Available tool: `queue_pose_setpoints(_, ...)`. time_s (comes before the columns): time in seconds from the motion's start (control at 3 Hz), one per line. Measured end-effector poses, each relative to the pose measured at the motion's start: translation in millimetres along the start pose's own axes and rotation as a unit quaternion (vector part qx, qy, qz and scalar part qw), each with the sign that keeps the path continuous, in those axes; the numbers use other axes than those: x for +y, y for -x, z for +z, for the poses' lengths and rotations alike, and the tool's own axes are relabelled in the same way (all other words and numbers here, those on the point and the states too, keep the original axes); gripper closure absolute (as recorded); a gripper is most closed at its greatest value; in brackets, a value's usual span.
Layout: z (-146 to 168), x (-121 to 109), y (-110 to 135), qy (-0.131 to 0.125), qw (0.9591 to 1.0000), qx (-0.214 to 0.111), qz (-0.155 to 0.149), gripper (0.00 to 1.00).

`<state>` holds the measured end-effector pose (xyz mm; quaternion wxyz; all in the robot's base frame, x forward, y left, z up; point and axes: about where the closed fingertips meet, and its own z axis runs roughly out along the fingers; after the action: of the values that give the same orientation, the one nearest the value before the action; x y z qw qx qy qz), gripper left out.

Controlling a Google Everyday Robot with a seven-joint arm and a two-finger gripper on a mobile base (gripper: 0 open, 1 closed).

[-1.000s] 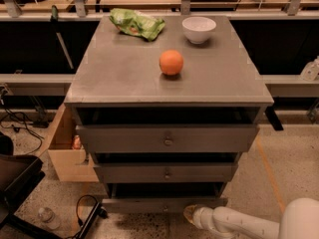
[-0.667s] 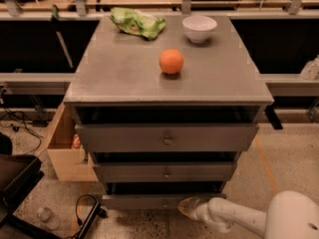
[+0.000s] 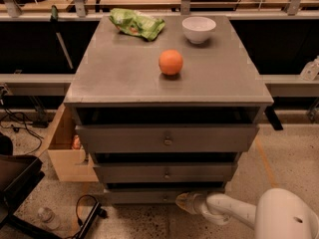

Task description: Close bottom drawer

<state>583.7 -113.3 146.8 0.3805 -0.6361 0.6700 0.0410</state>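
The grey cabinet (image 3: 164, 73) has three drawers. The bottom drawer (image 3: 139, 196) is the lowest, thinnest grey front near the floor, with a small round knob (image 3: 165, 199) at its centre. It stands out only slightly from the cabinet. My gripper (image 3: 181, 202) is at the end of the white arm (image 3: 234, 213) that comes in from the lower right. It is low by the floor, right against the bottom drawer's front, just right of the knob.
On the cabinet top lie an orange (image 3: 171, 62), a white bowl (image 3: 199, 29) and a green bag (image 3: 136, 24). A cardboard box (image 3: 65, 153) stands at the cabinet's left. A bottle (image 3: 47, 216) and cables lie on the floor at the lower left.
My gripper and arm have moved left along the floor toward the bottom drawer's front. The drawer front now sits closer to the cabinet.
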Motion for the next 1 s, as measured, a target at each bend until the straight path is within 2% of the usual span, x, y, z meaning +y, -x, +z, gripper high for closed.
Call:
queue_pose_setpoints(0.67, -1.0, 4.2, 2.4, 0.002, 1.0, 0.005, -0.004, 1.0)
queue_pose_setpoints(1.0, -37.1, 9.7, -2.2, 0.008, 0.9999, 0.004, 0.009, 1.0)
